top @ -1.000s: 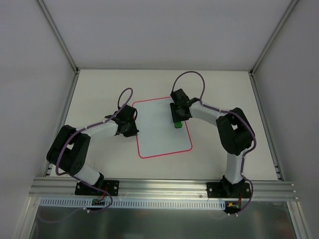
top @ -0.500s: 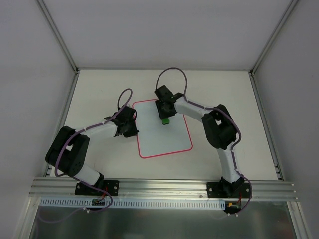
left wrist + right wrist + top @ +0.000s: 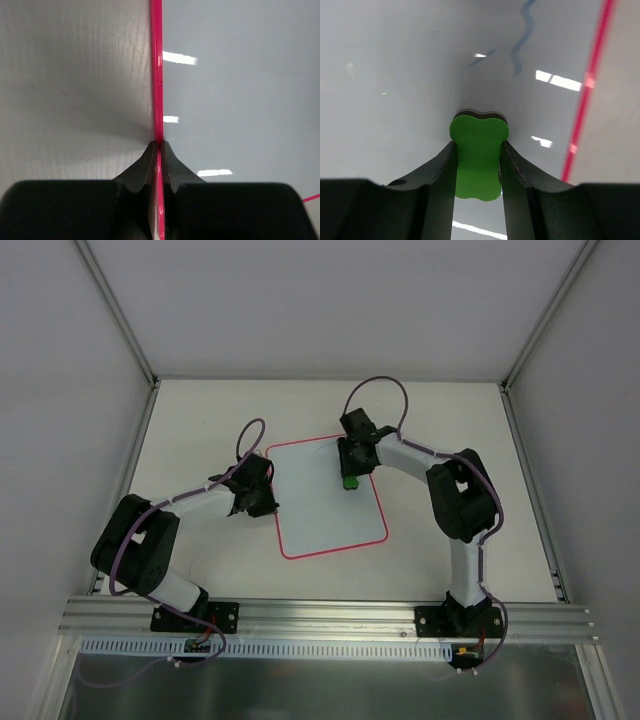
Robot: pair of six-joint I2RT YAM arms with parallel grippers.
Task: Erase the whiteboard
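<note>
Green block (image 3: 479, 165), clamped in right gripper (image 3: 350, 462), is back rightward after a leftward pass over the whiteboard (image 3: 330, 525), lying flat at centre; scrubbing underway, unfinished — blue squiggle (image 3: 521, 47) remains ahead; left gripper (image 3: 157, 150), jaws together, pins the left rim.

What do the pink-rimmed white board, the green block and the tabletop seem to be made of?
Flat white board with a thin pink rim: glossy, likely coated plastic; it shows sharp bright reflections. Small green block: matte, probably foam, with a dark layer behind. Off-white tabletop: matte, faint grain lines, perhaps painted wood or laminate.
</note>
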